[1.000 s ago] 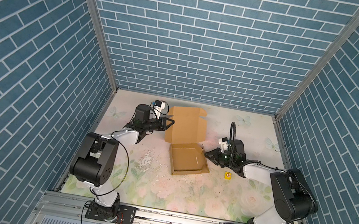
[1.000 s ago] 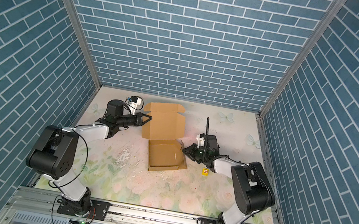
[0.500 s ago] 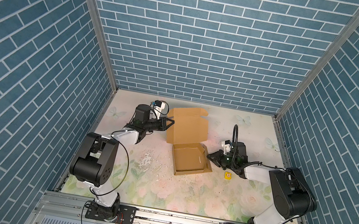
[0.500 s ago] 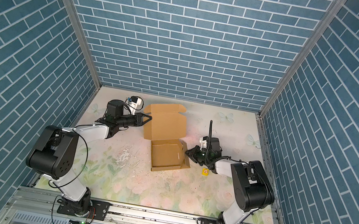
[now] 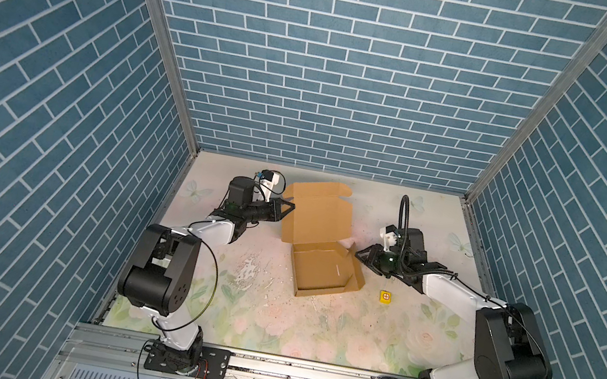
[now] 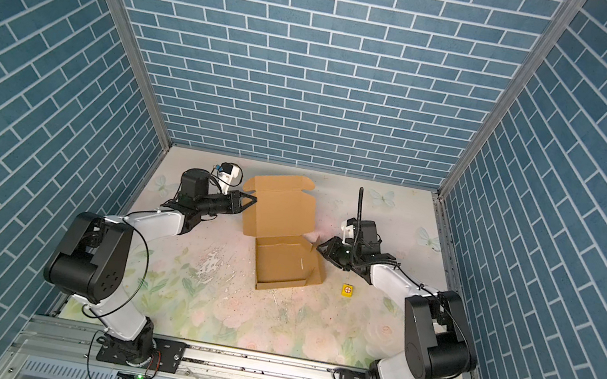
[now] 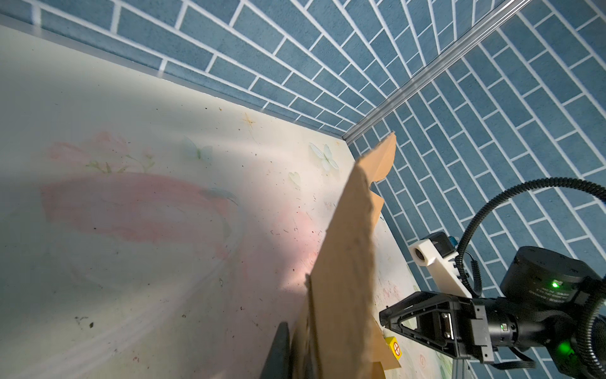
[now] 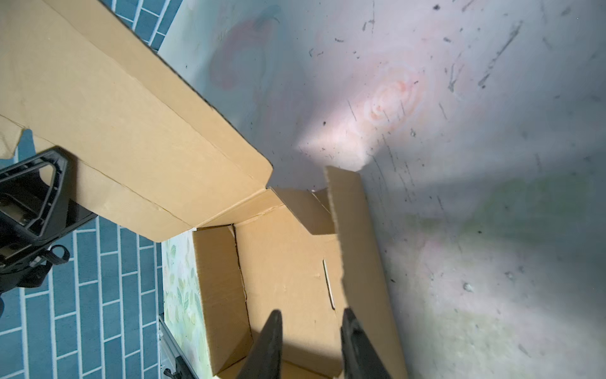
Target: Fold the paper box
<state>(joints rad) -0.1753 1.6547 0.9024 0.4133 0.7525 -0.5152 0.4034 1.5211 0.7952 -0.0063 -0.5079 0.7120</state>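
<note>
Nearest my end, on the pale floral-printed table mat (image 5: 262,318), I see a tiny yellow cube with a red crossed circle (image 5: 386,296). It lies near the right side of the box without touching it.

Just beyond it, in the middle of the mat, sits the plain brown cardboard paper box (image 5: 321,269), seen in both top views (image 6: 280,262). Its tray rests flat on the mat with its walls standing.

My right gripper (image 5: 357,253) is at the far end of the tray's right wall (image 8: 360,246). In the right wrist view its two black fingers (image 8: 269,341) stand a moderate way apart, with a clear gap between them. They straddle the line of that wall, and nothing is pinched. I cannot tell whether a finger touches the cardboard.

Farther back, the box's lid panel (image 5: 315,218) rises tilted from the tray's far edge. My left gripper (image 5: 287,208) is closed narrow on the lid's left edge. In the left wrist view the cardboard (image 7: 344,279) runs straight out from beside the dark finger (image 7: 278,351).
</note>
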